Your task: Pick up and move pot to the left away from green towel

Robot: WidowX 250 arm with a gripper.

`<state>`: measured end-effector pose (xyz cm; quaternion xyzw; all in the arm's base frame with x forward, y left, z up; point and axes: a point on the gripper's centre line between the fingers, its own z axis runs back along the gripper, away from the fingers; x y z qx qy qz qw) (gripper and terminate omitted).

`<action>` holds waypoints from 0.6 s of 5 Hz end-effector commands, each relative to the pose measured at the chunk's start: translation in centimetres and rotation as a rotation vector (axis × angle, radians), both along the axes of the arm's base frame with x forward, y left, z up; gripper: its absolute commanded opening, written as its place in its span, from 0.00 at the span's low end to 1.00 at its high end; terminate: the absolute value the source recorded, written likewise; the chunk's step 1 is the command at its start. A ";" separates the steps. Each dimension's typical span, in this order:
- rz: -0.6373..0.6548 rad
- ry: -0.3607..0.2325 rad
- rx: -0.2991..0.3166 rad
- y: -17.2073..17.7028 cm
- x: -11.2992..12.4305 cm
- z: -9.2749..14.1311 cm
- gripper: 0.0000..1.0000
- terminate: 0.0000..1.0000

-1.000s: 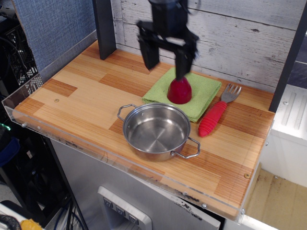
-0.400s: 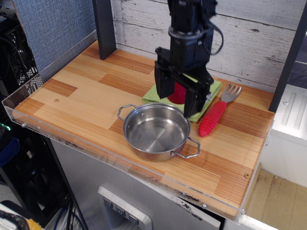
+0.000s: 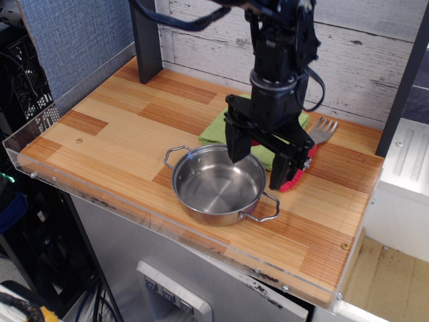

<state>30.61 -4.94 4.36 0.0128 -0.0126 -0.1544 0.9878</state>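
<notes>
Gripper point(image 3: 259, 168) is being held wide open, nothing gripped, fingers pointing down over the far-right rim of the pot point(image 3: 218, 184); one finger is being shown inside the rim, the other just outside it on the right. Pot is sitting upright on the wooden table point(image 3: 107, 134), near edge, wire handles at far-left and near-right. Green towel point(image 3: 221, 127) is lying just beyond the pot, mostly hidden by the arm. Red-handled fork point(image 3: 320, 131) is being partly covered at right, handle end close beside pot
</notes>
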 end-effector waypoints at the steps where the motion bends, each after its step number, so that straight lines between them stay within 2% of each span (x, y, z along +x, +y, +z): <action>1: 0.044 -0.045 -0.014 -0.4 1.1 0.6 1.00 0.00; 3: 0.057 -0.008 0.017 -0.7 0.7 -0.8 1.00 0.00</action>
